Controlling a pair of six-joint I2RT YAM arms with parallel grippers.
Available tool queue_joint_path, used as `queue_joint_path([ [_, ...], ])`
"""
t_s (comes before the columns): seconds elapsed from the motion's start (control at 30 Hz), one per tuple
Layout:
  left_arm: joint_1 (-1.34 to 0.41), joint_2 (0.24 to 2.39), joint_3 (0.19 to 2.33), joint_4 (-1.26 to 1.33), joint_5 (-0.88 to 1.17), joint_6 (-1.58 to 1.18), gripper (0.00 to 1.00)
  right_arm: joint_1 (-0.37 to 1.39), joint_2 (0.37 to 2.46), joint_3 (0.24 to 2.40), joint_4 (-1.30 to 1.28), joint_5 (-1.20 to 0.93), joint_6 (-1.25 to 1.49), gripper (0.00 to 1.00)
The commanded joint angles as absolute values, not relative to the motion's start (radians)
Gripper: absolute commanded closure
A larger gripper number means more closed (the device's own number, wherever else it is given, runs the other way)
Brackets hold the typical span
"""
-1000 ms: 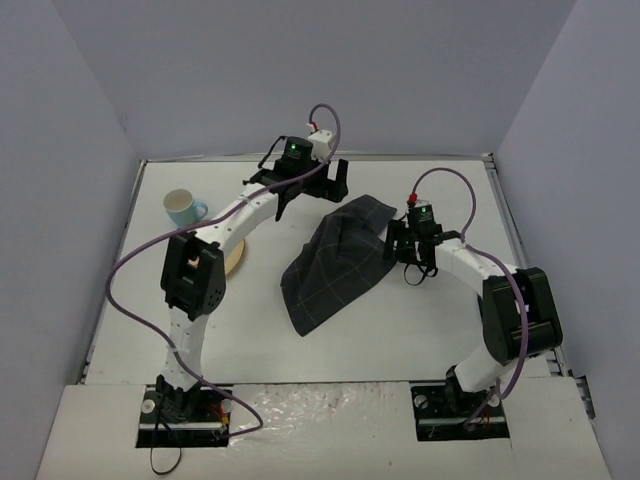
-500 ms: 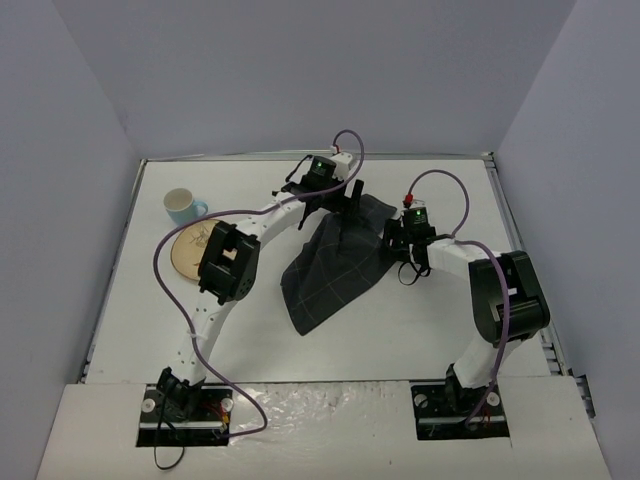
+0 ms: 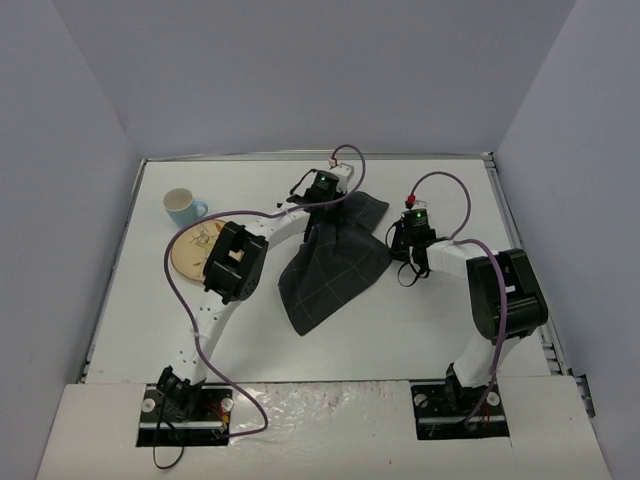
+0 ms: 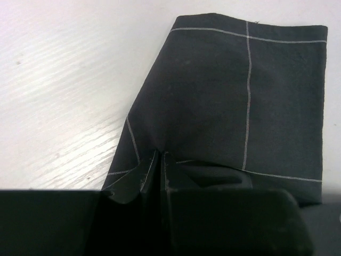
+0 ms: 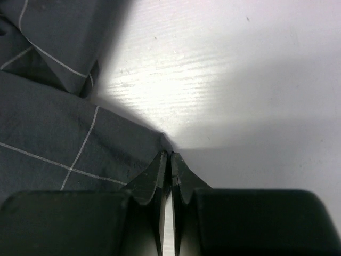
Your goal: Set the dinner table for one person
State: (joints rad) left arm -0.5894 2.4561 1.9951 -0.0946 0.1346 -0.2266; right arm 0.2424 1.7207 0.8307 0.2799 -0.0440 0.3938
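A dark navy grid-checked cloth (image 3: 335, 265) lies crumpled in the middle of the white dinner table (image 3: 440, 320). My left gripper (image 3: 332, 207) is down on the cloth's far part. In the left wrist view its jaws (image 4: 160, 156) are shut, pinching a raised fold of the cloth (image 4: 240, 96). My right gripper (image 3: 394, 240) is at the cloth's right edge. Seen from the right wrist, its fingertips (image 5: 170, 156) are shut on the very edge of the cloth (image 5: 48, 133), with bare table (image 5: 240, 80) beyond.
A pale blue mug (image 3: 183, 207) stands at the far left. Near it lies a round wooden plate (image 3: 190, 252), partly behind the left arm. Grey walls close in the table on three sides.
My left arm came down onto the cloth, uncovering more of the plate. Both grippers went from open to shut on the cloth. The right gripper edged left.
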Motion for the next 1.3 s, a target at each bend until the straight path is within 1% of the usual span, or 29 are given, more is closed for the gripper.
queue_joint_path([
  [0.0,-0.564,2.313,1.933,-0.038,0.021,-0.278,1.0,0.231,1.602,0.785,0.195,0.022,0.423,1.0],
  [0.1,-0.544,2.193,1.789,-0.017,-0.022,-0.343,1.0,0.225,1.522,0.754,0.142,0.047,0.439,1.0],
  [0.17,-0.533,2.138,1.728,-0.027,-0.076,-0.433,1.0,0.219,1.49,0.745,0.106,0.064,0.448,1.0],
  [0.33,-0.532,1.965,1.505,-0.154,-0.169,-0.644,1.0,0.212,1.404,0.714,0.032,0.053,0.453,1.0],
  [0.43,-0.532,1.89,1.38,-0.167,-0.175,-0.762,0.95,0.212,1.375,0.684,0.018,0.04,0.457,1.0],
  [0.57,-0.523,1.822,1.336,-0.171,-0.226,-0.708,0.55,0.209,1.357,0.669,0.007,0.035,0.452,1.0],
  [0.67,-0.502,1.825,1.412,-0.132,-0.141,-0.522,0.26,0.207,1.353,0.674,0.008,0.018,0.437,1.0],
  [0.73,-0.479,1.85,1.476,-0.108,-0.064,-0.383,0.16,0.207,1.352,0.683,0.008,0.011,0.417,1.0],
  [0.8,-0.452,1.921,1.606,-0.132,0.015,-0.31,0.15,0.207,1.347,0.695,0.008,0.011,0.404,1.0],
  [0.83,-0.443,1.947,1.644,-0.145,0.108,-0.259,0.15,0.207,1.345,0.7,0.008,0.011,0.399,1.0],
  [0.9,-0.428,2.027,1.738,-0.181,0.183,-0.207,0.15,0.207,1.34,0.705,0.009,-0.007,0.392,1.0],
  [1.0,-0.424,2.136,1.905,-0.243,0.351,-0.073,0.15,0.209,1.34,0.713,0.012,-0.027,0.391,1.0],
  [1.03,-0.424,2.167,1.941,-0.256,0.392,-0.044,0.15,0.209,1.341,0.716,0.012,-0.034,0.39,1.0],
  [1.13,-0.419,2.265,2.031,-0.296,0.498,0.03,0.2,0.209,1.342,0.723,0.02,-0.048,0.385,1.0],
  [1.27,-0.413,2.347,2.127,-0.331,0.609,0.123,0.21,0.209,1.342,0.737,0.021,-0.057,0.369,1.0],
])
